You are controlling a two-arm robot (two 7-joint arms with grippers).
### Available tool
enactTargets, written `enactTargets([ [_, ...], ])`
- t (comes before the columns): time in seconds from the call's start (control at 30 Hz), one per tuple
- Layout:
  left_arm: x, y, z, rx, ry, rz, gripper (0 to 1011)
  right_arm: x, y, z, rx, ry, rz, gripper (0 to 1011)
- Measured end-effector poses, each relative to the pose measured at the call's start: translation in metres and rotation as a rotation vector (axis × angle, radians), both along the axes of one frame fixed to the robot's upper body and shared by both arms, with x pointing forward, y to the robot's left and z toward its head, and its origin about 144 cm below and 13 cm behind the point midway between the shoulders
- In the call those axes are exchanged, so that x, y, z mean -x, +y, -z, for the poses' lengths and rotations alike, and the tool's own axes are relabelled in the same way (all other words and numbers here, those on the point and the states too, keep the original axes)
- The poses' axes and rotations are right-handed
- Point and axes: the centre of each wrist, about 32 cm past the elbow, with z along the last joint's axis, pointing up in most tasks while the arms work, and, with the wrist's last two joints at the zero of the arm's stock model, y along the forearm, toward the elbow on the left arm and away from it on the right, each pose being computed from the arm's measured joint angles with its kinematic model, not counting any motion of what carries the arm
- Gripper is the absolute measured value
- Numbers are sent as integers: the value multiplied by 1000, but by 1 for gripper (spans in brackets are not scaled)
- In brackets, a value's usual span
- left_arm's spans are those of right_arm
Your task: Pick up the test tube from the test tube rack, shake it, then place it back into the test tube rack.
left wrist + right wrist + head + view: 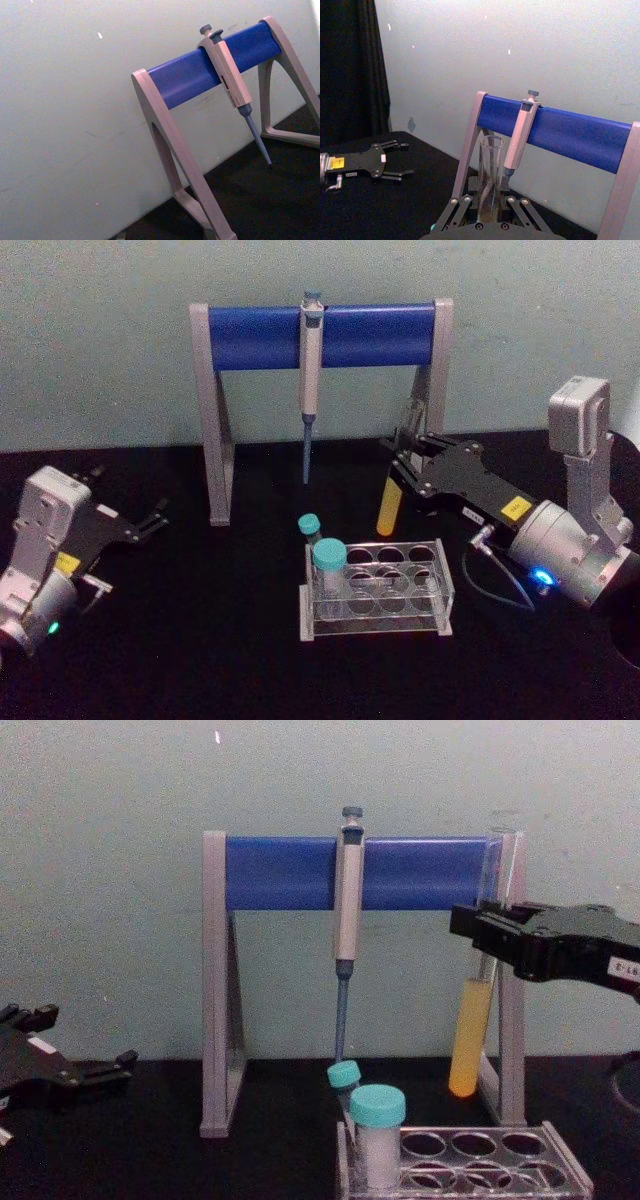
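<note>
Evidently the right claw (487, 935) pinches the test tube (471, 1040) upright, high and clear of the test tube rack (376, 630), probably so shaking spills nothing. The left claw (152, 522) rests spread, parked aside.

A stand (250, 337) with grey legs and a blue crossbar was set upright at the back of the black table (200, 660), close before a pale green wall (100, 340). A grey-blue pipette (311, 370) was hung from the middle of the bar, its tip pointed down and held clear of the table. In front of the stand, a wide teal-capped tube (329, 575) was stood upright, with a slimmer teal-capped tube (309, 528) just behind it. A dark curtain (345, 75) was seen beside the wall.
</note>
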Motion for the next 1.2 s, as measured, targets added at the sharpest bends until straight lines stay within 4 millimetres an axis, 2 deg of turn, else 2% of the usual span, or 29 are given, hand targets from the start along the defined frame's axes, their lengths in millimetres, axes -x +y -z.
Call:
enactTargets([
  [1.2,0,0,0,0,0,0,1001,2,-2,1,-9,11,-36,233],
])
